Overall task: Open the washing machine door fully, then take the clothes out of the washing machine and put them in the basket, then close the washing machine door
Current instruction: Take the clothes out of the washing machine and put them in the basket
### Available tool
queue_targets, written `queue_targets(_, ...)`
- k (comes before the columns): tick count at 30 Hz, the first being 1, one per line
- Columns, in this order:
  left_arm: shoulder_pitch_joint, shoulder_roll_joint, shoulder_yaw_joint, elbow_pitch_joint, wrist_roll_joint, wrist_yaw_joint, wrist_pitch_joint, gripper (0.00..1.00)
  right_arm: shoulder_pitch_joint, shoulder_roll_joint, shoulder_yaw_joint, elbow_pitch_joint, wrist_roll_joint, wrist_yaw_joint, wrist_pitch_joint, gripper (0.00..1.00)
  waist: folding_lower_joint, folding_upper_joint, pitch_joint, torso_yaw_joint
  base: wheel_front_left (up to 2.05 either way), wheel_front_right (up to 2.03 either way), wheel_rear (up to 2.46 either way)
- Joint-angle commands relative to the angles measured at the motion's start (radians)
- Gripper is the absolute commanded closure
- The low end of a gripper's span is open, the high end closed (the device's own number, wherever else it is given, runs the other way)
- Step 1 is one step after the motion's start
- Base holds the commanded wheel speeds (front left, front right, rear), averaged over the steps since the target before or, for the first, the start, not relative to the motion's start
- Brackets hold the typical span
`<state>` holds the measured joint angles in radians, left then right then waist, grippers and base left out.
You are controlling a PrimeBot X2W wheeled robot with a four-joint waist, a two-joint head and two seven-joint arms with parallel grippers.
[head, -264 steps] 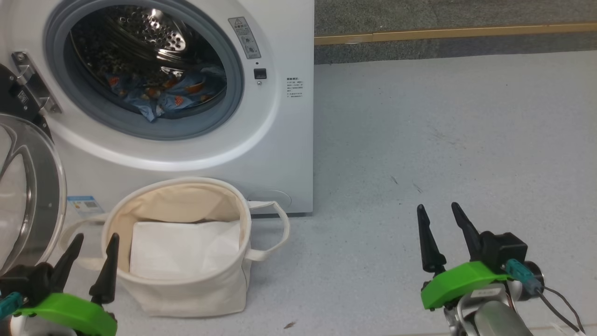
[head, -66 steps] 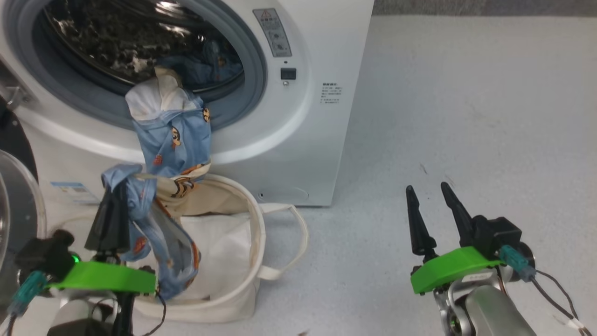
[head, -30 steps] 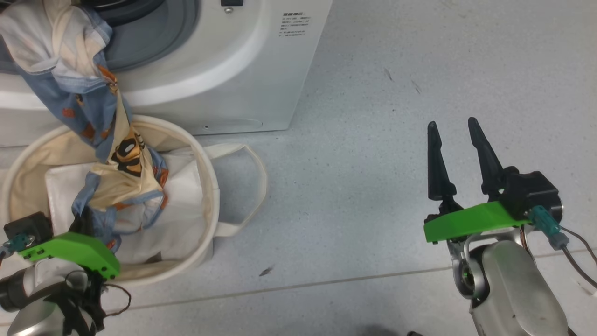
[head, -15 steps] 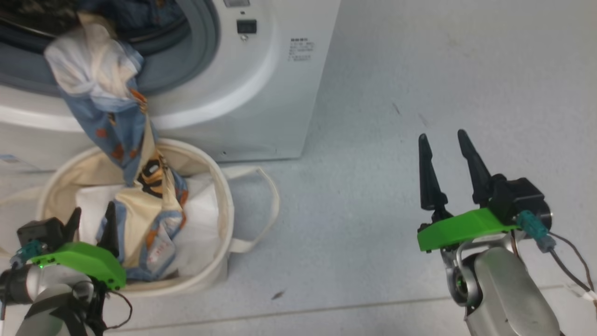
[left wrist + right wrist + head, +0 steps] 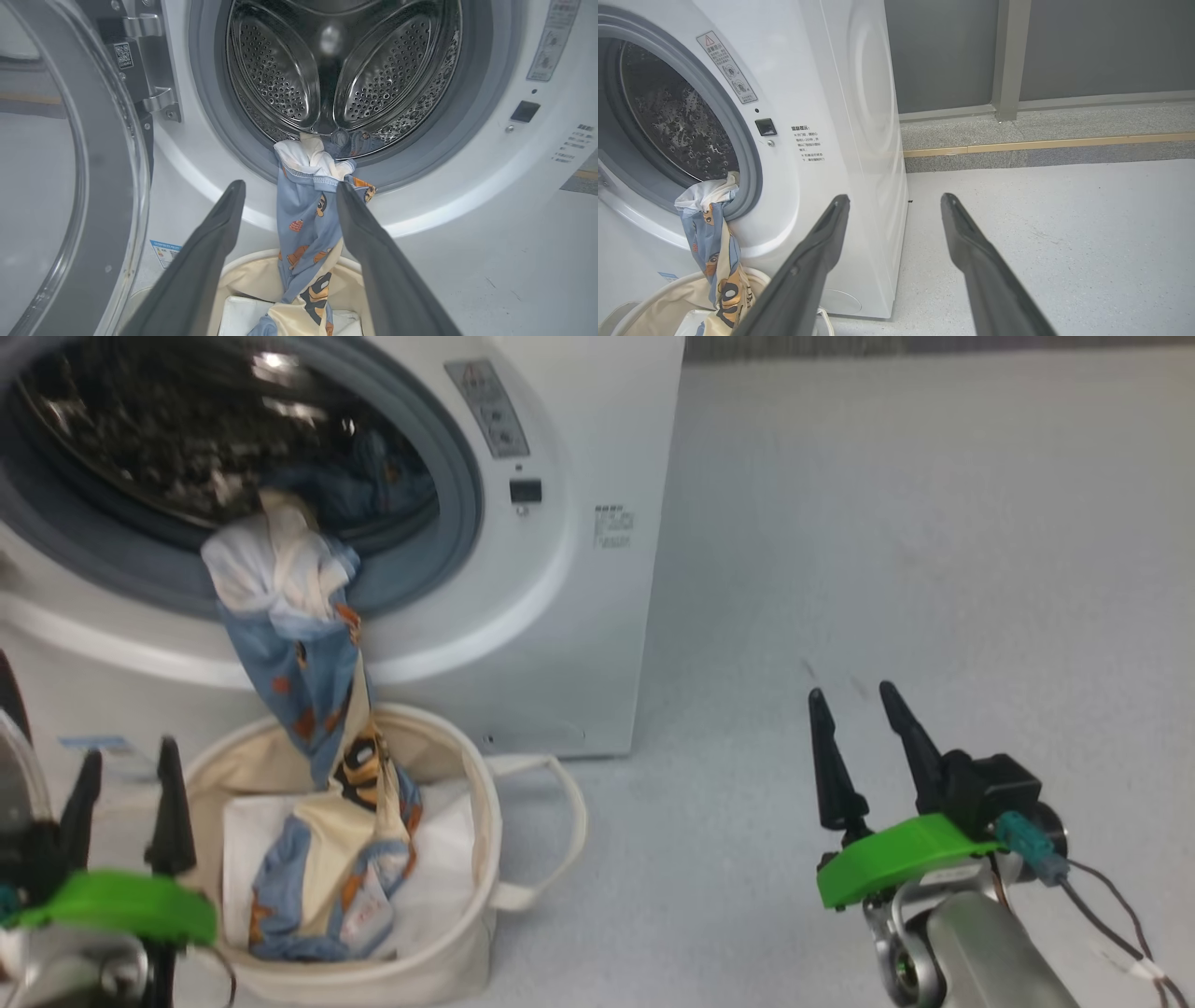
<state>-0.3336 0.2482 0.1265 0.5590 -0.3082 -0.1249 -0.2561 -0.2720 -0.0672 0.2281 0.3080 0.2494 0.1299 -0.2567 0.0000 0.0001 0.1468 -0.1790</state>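
The white boxy front-loading washing machine [image 5: 579, 616] stands ahead of me, to my left; its large round glass-centred door [image 5: 93, 196] hangs swung out at the machine's left side; the round cream canvas basket [image 5: 471, 859] sits on the grey floor [image 5: 840, 523] just before the machine, below the mouth of the perforated steel drum [image 5: 289, 79]; the blue patterned and cream clothes [image 5: 299, 681] trail out of the drum and down into the basket; my left claw [image 5: 130, 749] is just left of the basket; my right claw [image 5: 850, 690] is well apart on the right, over the floor.

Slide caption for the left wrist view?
Open left hand facing clothes trailing from washing machine into basket; door open.
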Motion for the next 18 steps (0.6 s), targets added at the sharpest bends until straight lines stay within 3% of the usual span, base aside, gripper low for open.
queue_targets(1,0.017,0.046,0.029,-0.046,0.015,-0.005,-0.006,0.0,-0.003,0.009,0.026,-0.024,0.006,0.001,-0.005,0.0,0.0,-0.0001,-0.046,-0.005,0.0,0.0,0.0)
queue_targets(18,0.267,0.037,0.039,-0.284,-0.058,0.005,0.043,0.0,0.073,0.001,0.046,-0.006,0.018,0.001,-0.005,0.0,0.0,-0.0001,-0.168,-0.017,0.0,0.0,0.0)
